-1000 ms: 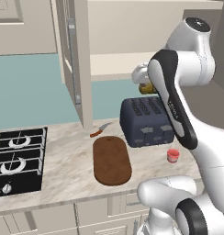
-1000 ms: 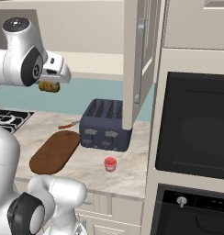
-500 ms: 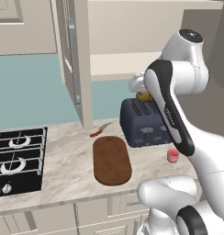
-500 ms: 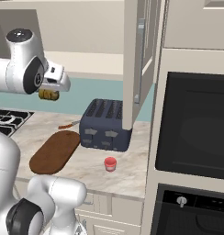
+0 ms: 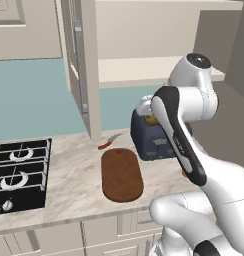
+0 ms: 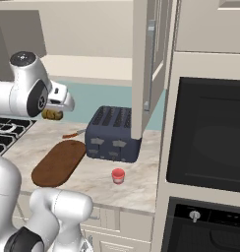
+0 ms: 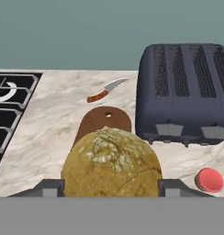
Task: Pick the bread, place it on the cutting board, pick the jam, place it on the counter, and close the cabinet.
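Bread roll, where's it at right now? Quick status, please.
Jaws shut on bread, held in the air. Cutting board bare, below it. Knife and toaster beside the board, not blocking.

**Flat even render light, no cast shadows, no blur**

All views bright, evenly lit, no visible lamp. No visible shadow under the toaster (image 6: 113, 134) on the counter (image 6: 92, 179); open cabinet (image 5: 81, 65) interior shaded, wall beyond the arm dull grey. Oven glass (image 6: 208, 133) dark with faint sheen, no hard glare. Hand view: bread (image 7: 111, 165) just ahead of the hand sharp, crust texture clear; knife (image 7: 104, 91) farther ahead equally crisp. Low resolution, slightly jagged edges, no edge distortion.
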